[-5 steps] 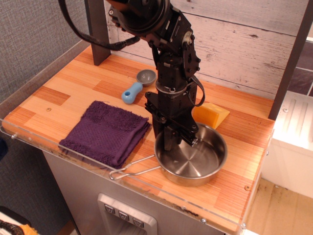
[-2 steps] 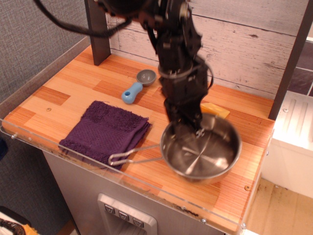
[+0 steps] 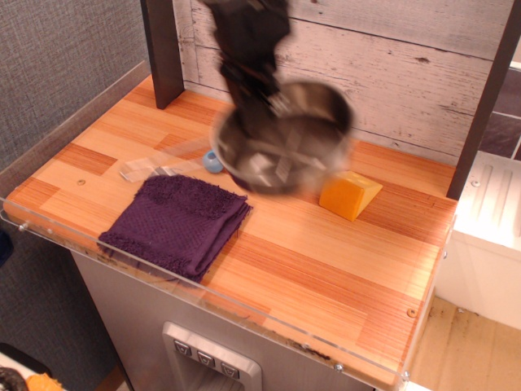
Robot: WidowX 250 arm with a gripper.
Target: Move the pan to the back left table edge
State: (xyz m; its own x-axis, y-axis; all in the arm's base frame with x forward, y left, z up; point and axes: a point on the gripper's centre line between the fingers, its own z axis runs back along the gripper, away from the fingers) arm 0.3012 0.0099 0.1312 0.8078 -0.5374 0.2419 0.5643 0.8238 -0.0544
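Note:
The shiny steel pan (image 3: 285,142) hangs in the air above the middle of the table, blurred by motion, over the spot behind the purple towel. Its thin wire handle (image 3: 155,168) points left, also blurred. My gripper (image 3: 270,104) comes down from the top and is shut on the pan's back rim, carrying it. The back left table edge (image 3: 98,104) lies to the left of the pan, near a dark post (image 3: 163,50).
A purple towel (image 3: 175,220) lies at the front left. A yellow wedge (image 3: 348,194) sits right of the pan. The blue scoop handle (image 3: 213,161) peeks out under the pan; its bowl is hidden. A plank wall stands behind.
The pan has been lifted off the front right of the table and moved up, back and left with my gripper. The yellow wedge is uncovered and the scoop is now mostly hidden.

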